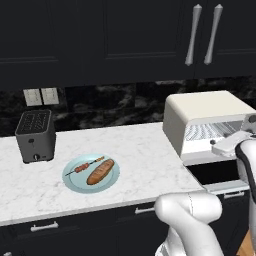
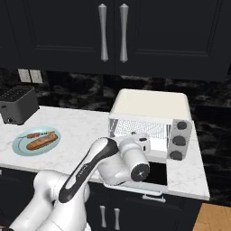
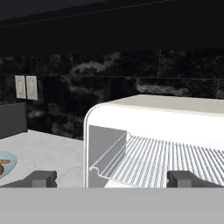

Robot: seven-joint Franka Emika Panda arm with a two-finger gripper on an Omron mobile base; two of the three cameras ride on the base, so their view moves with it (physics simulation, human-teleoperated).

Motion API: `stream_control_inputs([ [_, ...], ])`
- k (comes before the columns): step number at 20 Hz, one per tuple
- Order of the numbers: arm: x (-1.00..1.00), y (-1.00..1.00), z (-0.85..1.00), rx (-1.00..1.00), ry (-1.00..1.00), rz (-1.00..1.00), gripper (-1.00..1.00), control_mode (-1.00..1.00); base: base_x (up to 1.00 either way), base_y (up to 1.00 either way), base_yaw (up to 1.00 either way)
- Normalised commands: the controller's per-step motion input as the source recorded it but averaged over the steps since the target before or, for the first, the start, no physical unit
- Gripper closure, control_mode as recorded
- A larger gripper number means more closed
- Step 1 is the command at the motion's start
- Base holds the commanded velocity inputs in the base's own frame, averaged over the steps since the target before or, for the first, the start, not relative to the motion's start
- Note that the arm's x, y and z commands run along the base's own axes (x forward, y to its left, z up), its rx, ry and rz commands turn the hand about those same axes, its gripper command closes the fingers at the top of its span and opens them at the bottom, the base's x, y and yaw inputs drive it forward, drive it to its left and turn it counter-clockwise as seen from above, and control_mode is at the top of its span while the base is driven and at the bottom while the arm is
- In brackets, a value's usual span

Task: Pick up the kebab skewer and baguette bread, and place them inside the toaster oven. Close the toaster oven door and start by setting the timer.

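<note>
- The kebab skewer (image 1: 89, 164) and baguette bread (image 1: 100, 171) lie far left of the empty, spread gripper (image 3: 111, 178).
- Swinging there could strike the lowered toaster oven door (image 2: 155, 173).

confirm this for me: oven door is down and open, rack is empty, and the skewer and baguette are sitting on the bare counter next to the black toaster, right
One thing is off. The kebab skewer and baguette bread lie on a light blue plate, not on the bare counter; the left base view shows it. The toaster oven door is down and the rack is empty, as you said.
</note>
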Motion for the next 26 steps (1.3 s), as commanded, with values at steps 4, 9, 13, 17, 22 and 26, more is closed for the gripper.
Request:
stream_control_inputs([
  [4,0.33,-0.30,-0.22,0.01,-0.05,0.00,-1.00,-1.00,0.00,0.00,0.00],
  [9,0.26,-0.30,-0.36,0.00,-0.02,0.00,-1.00,-1.00,0.00,0.00,0.00],
  [13,0.26,-0.10,-0.06,0.00,-0.05,0.00,-1.00,-1.00,0.00,0.00,0.00],
  [17,0.15,-0.05,-0.02,0.00,-0.04,0.00,-1.00,-1.00,0.00,0.00,0.00],
  [22,0.31,0.00,-0.16,0.00,0.00,0.00,-1.00,-1.00,0.00,0.00,0.00],
  [26,0.40,0.00,-0.01,0.00,0.00,0.00,-1.00,-1.00,0.00,0.00,0.00],
])
